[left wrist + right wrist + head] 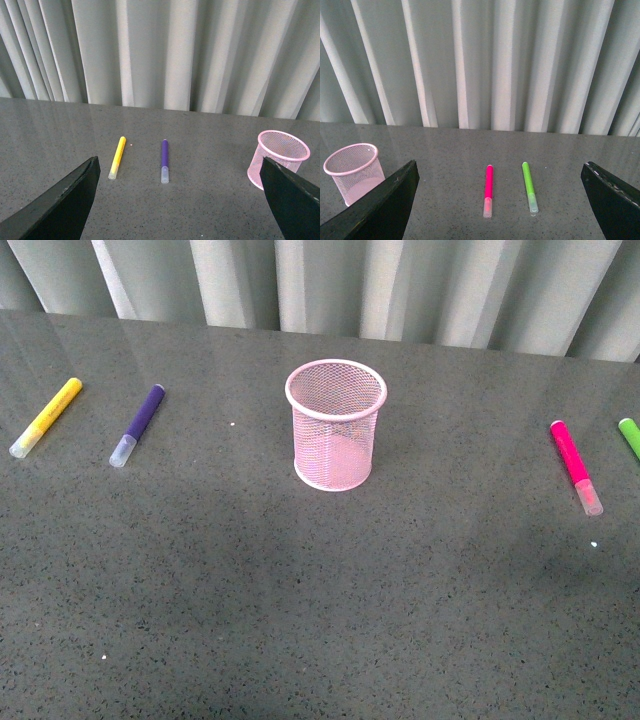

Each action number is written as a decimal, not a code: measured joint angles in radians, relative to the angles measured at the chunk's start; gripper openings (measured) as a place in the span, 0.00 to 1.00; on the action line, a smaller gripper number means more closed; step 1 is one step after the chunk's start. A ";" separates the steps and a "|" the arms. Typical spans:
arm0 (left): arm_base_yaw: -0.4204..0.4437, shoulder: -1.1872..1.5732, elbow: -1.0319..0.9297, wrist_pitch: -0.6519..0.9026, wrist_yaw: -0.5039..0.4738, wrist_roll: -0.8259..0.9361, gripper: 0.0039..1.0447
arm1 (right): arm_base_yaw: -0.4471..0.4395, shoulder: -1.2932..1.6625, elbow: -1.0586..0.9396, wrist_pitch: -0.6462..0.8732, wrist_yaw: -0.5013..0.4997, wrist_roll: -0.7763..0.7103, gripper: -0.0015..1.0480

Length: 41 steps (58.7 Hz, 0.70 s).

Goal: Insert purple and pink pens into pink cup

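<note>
The pink cup [336, 425] stands upright and empty in the middle of the grey table; it also shows as the pink cup [278, 158] and the pink cup [353, 171] in the wrist views. The purple pen [139, 424] lies flat at the left, clear cap toward me. The pink pen [575, 465] lies flat at the right. In the left wrist view my left gripper [182, 200] hangs open, short of the purple pen [164, 160]. My right gripper [502, 202] is open too, short of the pink pen [488, 197]. Neither arm shows in the front view.
A yellow marker [46, 416] lies left of the purple pen, also seen as the yellow marker [117, 157]. A green marker [630, 436] lies at the right edge, beside the pink pen, green marker [529, 194]. A pleated grey curtain [330, 280] backs the table.
</note>
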 joint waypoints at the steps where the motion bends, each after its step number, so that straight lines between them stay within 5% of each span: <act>1: 0.000 0.000 0.000 0.000 0.000 0.000 0.94 | 0.000 0.000 0.000 0.000 0.000 0.000 0.93; 41: 0.000 0.000 0.000 0.000 0.000 0.000 0.94 | 0.000 0.000 0.000 0.000 0.000 0.000 0.93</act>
